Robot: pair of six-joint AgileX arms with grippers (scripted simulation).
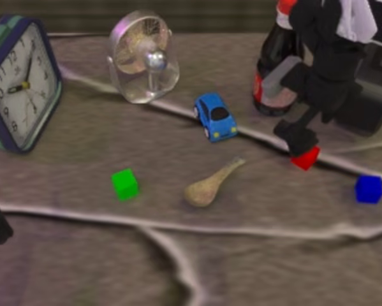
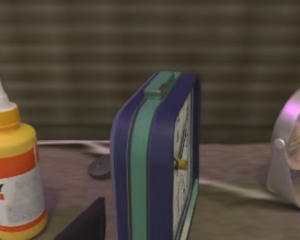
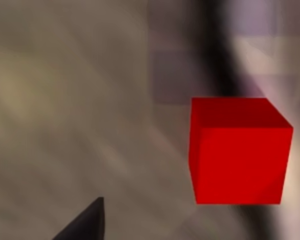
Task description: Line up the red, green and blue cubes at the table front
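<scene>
Red cube (image 1: 305, 157) sits tilted, corner-forward.

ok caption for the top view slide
Right gripper over the red cube; green cube and blue cube wait apart.

Alarm clock (image 2: 157, 160) stands upright, seen edge-on: navy casing, green band round the rim, white dial partly visible with a yellow hand hub. Yellow glue bottle (image 2: 12, 170), white nozzle, orange-and-white label, stands beside it. Small dark disc (image 2: 99, 167) lies behind on the table (image 2: 230, 205). Silver fan (image 2: 292, 155) at frame edge. One dark fingertip (image 2: 87, 225) in foreground.
</scene>
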